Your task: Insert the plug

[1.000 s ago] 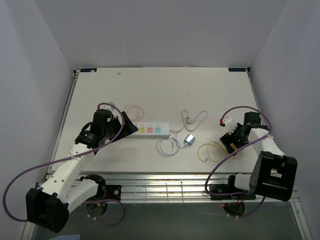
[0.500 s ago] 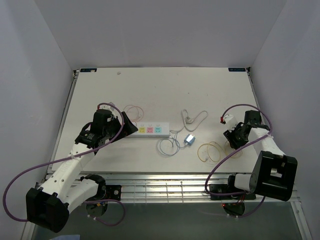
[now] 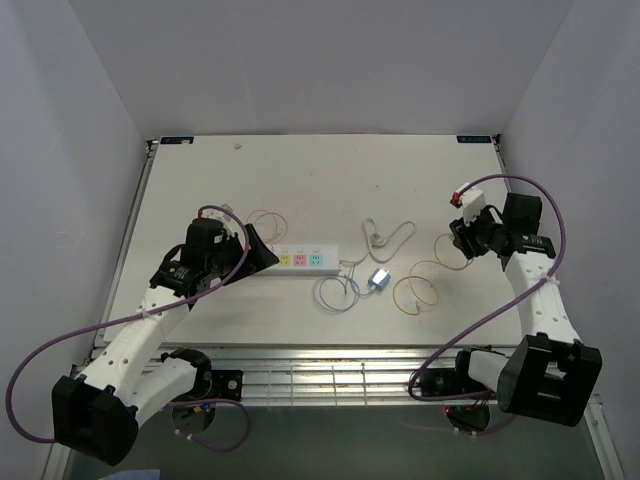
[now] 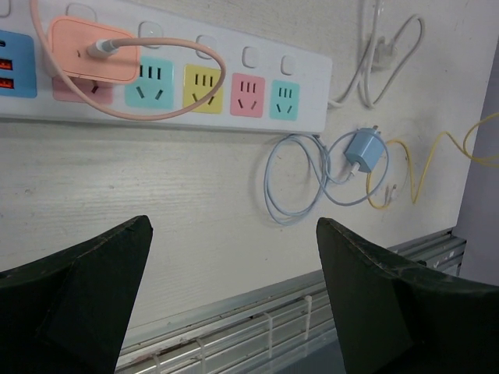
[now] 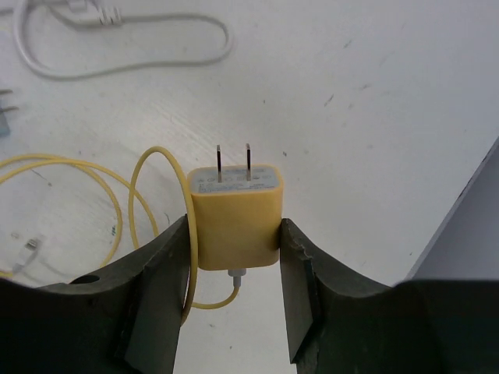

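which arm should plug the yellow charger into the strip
Right. The right gripper holds the yellow charger with its prongs free. The left gripper is open and empty by the power strip, so it is probably better used for steadying.

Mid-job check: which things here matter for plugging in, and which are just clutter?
In the job: yellow plug, held in right gripper; power strip.
Lying about: blue charger; white cable; pink plug, already seated.
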Robot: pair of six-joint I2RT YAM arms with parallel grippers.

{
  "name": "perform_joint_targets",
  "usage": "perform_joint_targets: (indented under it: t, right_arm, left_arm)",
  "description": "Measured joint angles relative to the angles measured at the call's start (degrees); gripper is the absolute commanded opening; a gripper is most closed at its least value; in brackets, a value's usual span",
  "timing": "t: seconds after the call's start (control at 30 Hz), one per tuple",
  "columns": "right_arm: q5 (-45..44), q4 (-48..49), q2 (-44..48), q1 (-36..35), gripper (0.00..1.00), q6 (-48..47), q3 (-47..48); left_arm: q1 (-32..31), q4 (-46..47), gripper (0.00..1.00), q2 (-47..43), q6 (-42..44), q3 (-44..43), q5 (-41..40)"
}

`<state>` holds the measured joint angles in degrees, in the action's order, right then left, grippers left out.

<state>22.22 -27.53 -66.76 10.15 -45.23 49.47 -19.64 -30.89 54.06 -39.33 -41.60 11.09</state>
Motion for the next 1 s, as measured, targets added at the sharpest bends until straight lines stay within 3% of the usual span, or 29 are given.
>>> perform_joint_targets:
  t: [0.13, 0.37, 0.57, 0.77, 1.0]
  right_arm:
    - [3.5, 5.7, 7.5, -5.9, 0.13, 3.5, -1.6]
    - [4.0, 14.8, 18.8, -28.1, 0.12, 8.9, -6.4]
    - [0.5, 21.8, 20.7, -44.4, 0.14, 12.9, -11.1]
    - [-7.6, 26.4, 13.0, -58.5, 0.12, 13.1, -10.1]
    - [-10.8, 29.8, 11.0, -62.8, 0.12, 12.9, -8.6]
  left_arm:
    - [0.0, 1.2, 0.98, -0.9, 0.9, 0.0, 3.4]
    - [-0.5, 5.2, 0.98, -1.9, 1.1, -3.5, 13.7]
    - [-8.9, 11.9, 0.98, 0.1, -1.1, -7.8, 17.9]
    - [-20.2, 14.6, 0.98, 6.8, -2.2, -12.0, 14.6]
    - [-22.5, 12.2, 0.98, 10.1, -1.8, -15.3, 6.1]
